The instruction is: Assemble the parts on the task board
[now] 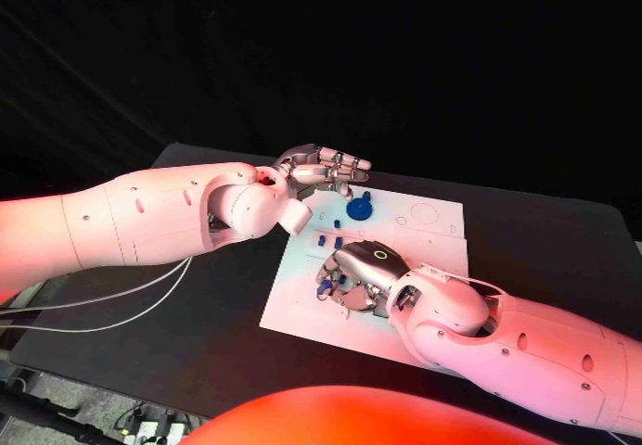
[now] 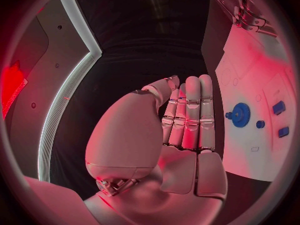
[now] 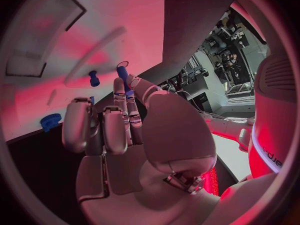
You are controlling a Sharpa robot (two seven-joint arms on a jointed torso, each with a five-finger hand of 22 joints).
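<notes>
where the matte black worktop (image 1: 200, 334) carries it, task board (image 1: 301, 311) seen as a flat white plate, long axis running from the robot's side toward the far edge. blue gear (image 1: 359, 209) lying flat near the far end, toothed and round, just beside the left hand (image 1: 321, 171); shown again in left wrist view (image 2: 240, 115) with small blue parts (image 2: 279, 107) next to it on the board (image 2: 262, 80). left hand (image 2: 187, 120) raised off the far left corner, silver fingers straight and side by side, holding nothing. right hand (image 1: 359, 276) low over the board's middle, fingers curled down among small blue pieces (image 1: 323, 290). right wrist view adds a blue peg (image 3: 123, 75) at the fingertips of the right hand (image 3: 119, 130), pointing away from the palm; cannot tell whether pinched or merely touched. another blue peg (image 3: 94, 78) standing apart on the board (image 3: 106, 15).
</notes>
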